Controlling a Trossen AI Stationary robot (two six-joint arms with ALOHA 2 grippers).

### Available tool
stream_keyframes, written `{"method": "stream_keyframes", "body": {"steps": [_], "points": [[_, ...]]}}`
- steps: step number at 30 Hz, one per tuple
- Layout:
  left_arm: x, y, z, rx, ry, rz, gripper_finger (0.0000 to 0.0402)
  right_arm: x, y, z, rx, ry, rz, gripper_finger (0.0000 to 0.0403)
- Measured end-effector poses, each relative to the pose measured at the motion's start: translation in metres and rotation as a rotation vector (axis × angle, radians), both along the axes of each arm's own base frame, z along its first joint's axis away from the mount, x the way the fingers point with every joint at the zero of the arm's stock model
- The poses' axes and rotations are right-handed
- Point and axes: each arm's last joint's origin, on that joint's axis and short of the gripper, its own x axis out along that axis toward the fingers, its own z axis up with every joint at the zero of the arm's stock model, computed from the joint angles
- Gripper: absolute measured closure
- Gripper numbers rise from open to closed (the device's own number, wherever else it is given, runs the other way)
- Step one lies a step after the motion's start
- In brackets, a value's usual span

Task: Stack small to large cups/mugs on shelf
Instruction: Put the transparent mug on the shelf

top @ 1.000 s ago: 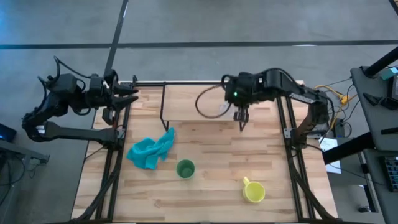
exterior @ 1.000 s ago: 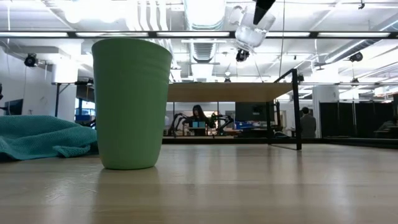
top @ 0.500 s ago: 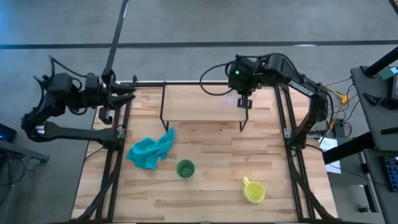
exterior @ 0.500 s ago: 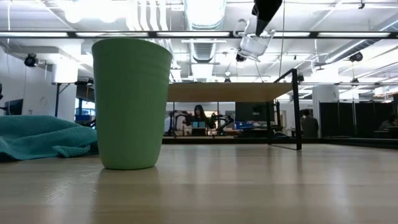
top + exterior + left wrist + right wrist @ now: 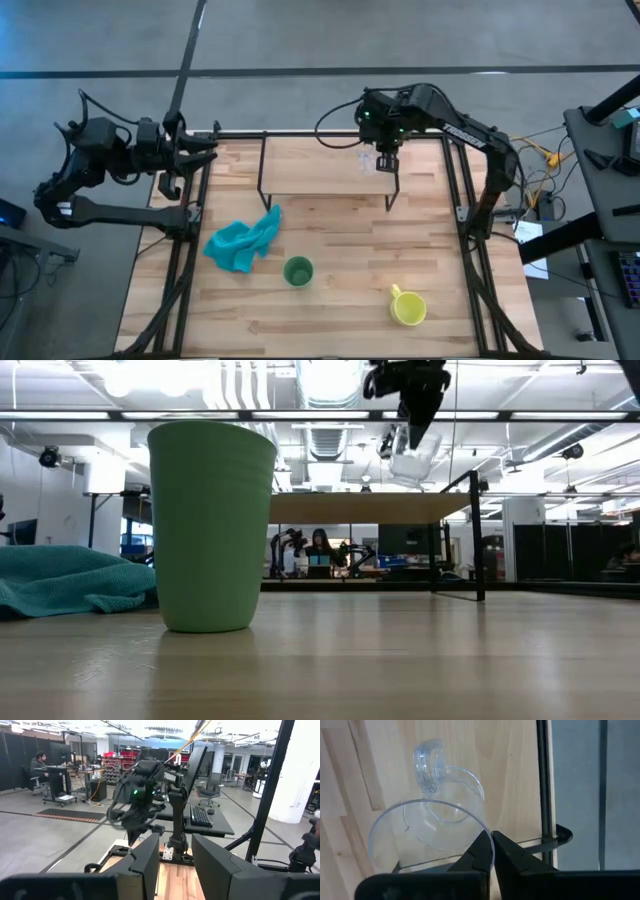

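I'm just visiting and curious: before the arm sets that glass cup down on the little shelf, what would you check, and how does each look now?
1. Right gripper pinching the clear glass cup rim: ok.
2. Cup over the shelf top: ok.
3. Cup resting on the plank: not ok, it hangs above.
4. Cup level: not ok, tilted.
5. Left gripper away at the table's edge: ok.
6. Green cup and yellow mug untouched: ok.

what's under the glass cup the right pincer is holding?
The shelf top, near its right end: the right pincer pinches the clear glass cup by its rim, and light plank shows through the glass. The low view shows a gap below it, so it is not yet resting there.
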Motion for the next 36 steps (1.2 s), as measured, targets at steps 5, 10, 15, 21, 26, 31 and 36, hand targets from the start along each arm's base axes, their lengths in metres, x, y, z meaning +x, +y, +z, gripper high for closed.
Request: {"method": "stream_keyframes", "body": {"steps": [5, 10, 15, 21, 26, 31, 36], "points": [[-0.002, 0.0, 0.0, 0.001, -0.006, 0.0, 0.0299, 0.01, -0.009, -0.014, 0.015, 0.047, 0.012, 0.0394], [-0.002, 0.0, 0.001, 0.001, -0.006, -0.001, 0.0299, 0.013, -0.01, -0.018, 0.019, 0.06, 0.019, 0.0394], [-0.001, 0.0, 0.0, 0.001, -0.002, 0.0, 0.0299, 0.013, -0.01, -0.018, 0.018, 0.061, 0.022, 0.0394], [-0.001, 0.0, 0.0, 0.001, -0.002, 0.0, 0.0299, 0.012, -0.01, -0.018, 0.016, 0.062, 0.035, 0.0394], [-0.001, 0.0, 0.0, 0.0, -0.001, 0.0, 0.0299, 0.014, -0.01, -0.019, 0.017, 0.067, 0.04, 0.0391], [-0.001, 0.0, 0.0, 0.0, -0.001, 0.001, 0.0299, 0.014, -0.01, -0.019, 0.017, 0.067, 0.039, 0.0375], [-0.001, 0.0, 0.0, 0.0, 0.0, 0.001, 0.0299, 0.013, -0.01, -0.019, 0.018, 0.067, 0.037, 0.0356]]}}
